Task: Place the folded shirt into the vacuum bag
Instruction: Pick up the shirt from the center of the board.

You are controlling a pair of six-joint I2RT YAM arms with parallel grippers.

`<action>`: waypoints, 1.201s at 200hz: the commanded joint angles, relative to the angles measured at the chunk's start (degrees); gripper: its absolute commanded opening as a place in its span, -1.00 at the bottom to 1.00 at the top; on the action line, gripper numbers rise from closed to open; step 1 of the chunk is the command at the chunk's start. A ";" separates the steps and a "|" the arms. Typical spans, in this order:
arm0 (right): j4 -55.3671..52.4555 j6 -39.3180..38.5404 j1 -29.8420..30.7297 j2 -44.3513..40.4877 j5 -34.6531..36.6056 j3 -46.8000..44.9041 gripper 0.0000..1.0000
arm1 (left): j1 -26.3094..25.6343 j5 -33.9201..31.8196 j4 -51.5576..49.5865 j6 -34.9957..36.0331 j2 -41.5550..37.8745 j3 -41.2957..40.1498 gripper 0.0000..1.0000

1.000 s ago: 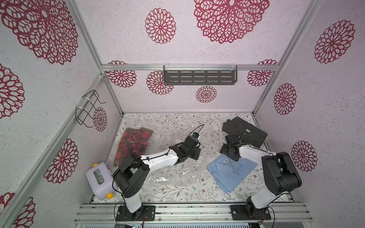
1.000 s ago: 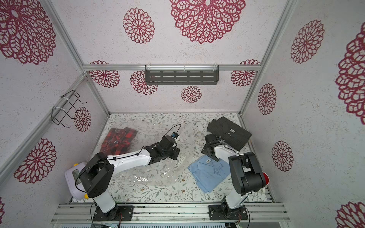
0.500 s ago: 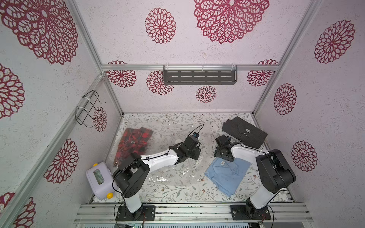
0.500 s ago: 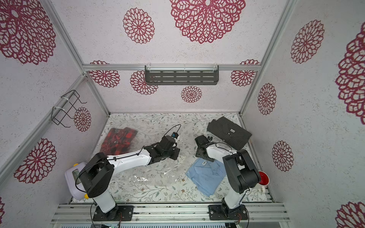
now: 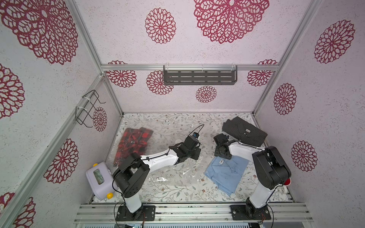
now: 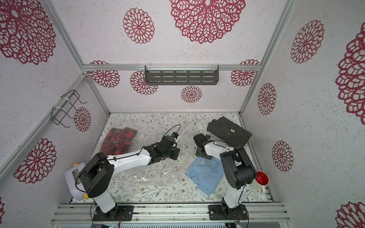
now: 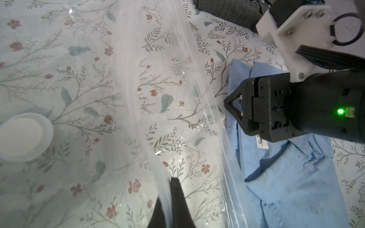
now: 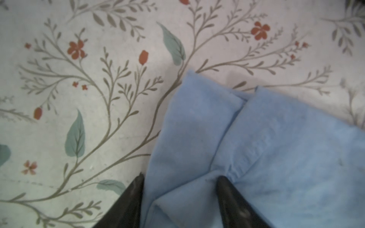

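Folded light-blue shirt [image 8: 276, 148] on floral table cover [image 8: 79, 79], right gripper [image 8: 179, 177] astride its edge, fingertips apart, possibly touching cloth.

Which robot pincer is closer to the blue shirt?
The right. The right pincer sits at the collar end of the blue shirt, jaws apart around a fold of it. The left pincer is off to the side, shut on the vacuum bag.

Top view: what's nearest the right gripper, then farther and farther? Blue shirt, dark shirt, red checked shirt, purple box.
1. blue shirt, touching the right gripper.
2. dark shirt, back right corner.
3. red checked shirt, far left.
4. purple box, front left corner.
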 commanded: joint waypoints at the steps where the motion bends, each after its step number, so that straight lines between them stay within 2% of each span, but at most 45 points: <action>1: -0.48 -3.01 -0.02 1.62 -2.07 -2.09 -0.30 | 0.22 0.23 -0.19 0.46 0.55 1.14 -1.00; 35: 0.98 -9.78 -0.13 -0.74 -2.18 -3.03 -1.00 | 0.18 0.37 -0.12 0.48 0.51 1.12 -1.00; 76: 3.60 -18.18 -0.16 -5.54 0.50 -4.64 -1.00 | 0.15 1.73 0.24 0.70 0.63 1.21 -1.00; 135: 15.14 -24.40 -1.21 -21.18 -0.02 -13.52 -1.00 | -0.89 7.10 0.58 -1.49 4.85 4.62 -1.00; 199: 24.06 -28.74 -6.13 -34.77 -11.91 -20.78 -1.00 | -4.44 5.94 0.52 -6.39 10.98 10.86 -1.00; 211: 25.29 -28.37 -6.57 -35.39 -14.41 -21.14 -1.00 | -5.59 4.93 1.51 -7.80 13.31 11.05 -1.00; 240: 28.45 -26.53 -6.72 -34.90 -21.09 -21.43 -1.00 | -8.12 0.54 5.43 -11.19 12.41 9.48 -1.00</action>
